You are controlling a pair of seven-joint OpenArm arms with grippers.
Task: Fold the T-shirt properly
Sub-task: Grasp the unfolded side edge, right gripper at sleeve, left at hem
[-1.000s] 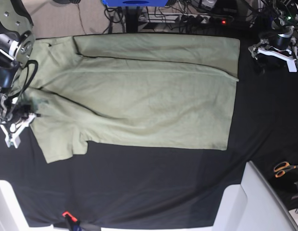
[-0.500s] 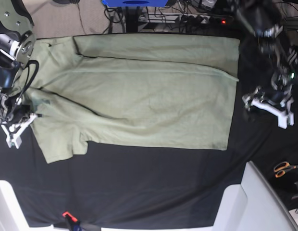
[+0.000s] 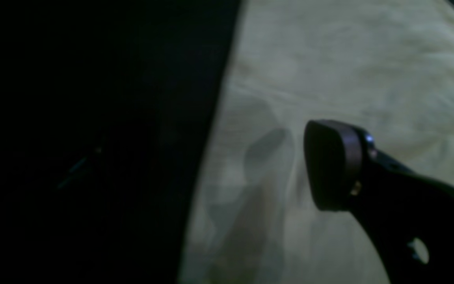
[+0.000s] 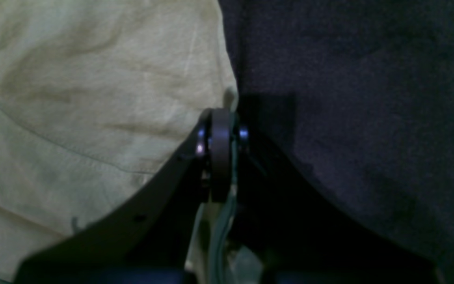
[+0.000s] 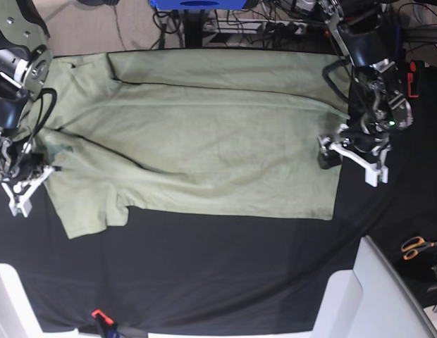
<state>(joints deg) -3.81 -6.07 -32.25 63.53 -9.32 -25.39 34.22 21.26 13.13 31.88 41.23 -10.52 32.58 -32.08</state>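
the shirt (image 5: 204, 141) lies flat on the black cloth (image 5: 225, 274), collar end toward my right gripper (image 5: 25, 172), hem toward my left gripper (image 5: 349, 155). one long side is already folded in along the far edge.

my right gripper is pressed together, pinching the shirt's edge near the collar; in the right wrist view (image 4: 221, 154) a thin strip of fabric runs between the pads. my left gripper is spread wide, one pad (image 3: 331, 163) hovering over the hem, holding nothing.

handling, as i judge it: the shirt is thin, soft cotton, light and limp. it has no stiffness, so it sags between grip points and drags on the cloth. the best holds are doubled edges: hem corners and collar or shoulder seams, pinched through all layers.

surface: matte pale green weave with fine creases; the cloth beneath is dark and slightly napped.
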